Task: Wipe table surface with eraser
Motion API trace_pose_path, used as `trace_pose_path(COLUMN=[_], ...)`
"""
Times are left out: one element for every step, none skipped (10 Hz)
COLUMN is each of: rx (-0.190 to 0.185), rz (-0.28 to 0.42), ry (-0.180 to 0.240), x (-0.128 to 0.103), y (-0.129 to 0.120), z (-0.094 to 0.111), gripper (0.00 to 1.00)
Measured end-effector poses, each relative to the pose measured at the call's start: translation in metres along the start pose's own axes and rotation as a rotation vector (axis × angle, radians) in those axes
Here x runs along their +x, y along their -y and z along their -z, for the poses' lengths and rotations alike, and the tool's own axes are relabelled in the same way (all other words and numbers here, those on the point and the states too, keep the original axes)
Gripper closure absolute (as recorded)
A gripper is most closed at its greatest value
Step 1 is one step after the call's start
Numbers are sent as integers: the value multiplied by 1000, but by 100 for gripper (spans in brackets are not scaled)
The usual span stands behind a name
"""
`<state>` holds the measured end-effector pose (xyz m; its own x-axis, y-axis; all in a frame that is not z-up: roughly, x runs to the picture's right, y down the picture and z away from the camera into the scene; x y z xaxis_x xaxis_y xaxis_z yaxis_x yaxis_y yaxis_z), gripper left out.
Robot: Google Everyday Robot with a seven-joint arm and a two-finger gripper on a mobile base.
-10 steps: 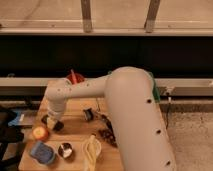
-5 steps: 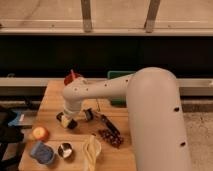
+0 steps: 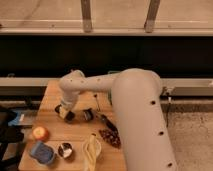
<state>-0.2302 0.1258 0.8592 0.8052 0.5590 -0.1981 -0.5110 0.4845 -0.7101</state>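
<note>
I have the gripper [image 3: 64,113] low over the light plank table surface [image 3: 55,95], left-centre. The flat black eraser appears beneath it, touching the wood; its long axis isn't discernible.

A lab-like test space is showing: a plank counter [image 3: 55,92] standing by metal-framed windows [image 3: 115,17], end effector [image 3: 64,113] hovering low over it.

Gripper [image 3: 64,113] low over the table surface [image 3: 52,95] near its left edge. A small dark-and-silver cylinder [image 3: 88,114] lies just beside it; an orange fruit [image 3: 40,133] sits toward the near-left corner.
</note>
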Motion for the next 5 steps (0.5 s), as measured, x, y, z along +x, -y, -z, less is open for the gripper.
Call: trace_pose_path(rx=[-1,-2,-5,-15,-25], rz=[20,47,70,91,95], ry=[-3,-8,-12,-13,-12], x=[-11,-20,-23,-24,-20], y=[0,-4,-11,-24,-35], z=[-3,-5,-7,-13,-17], gripper=[100,100,100,100,100])
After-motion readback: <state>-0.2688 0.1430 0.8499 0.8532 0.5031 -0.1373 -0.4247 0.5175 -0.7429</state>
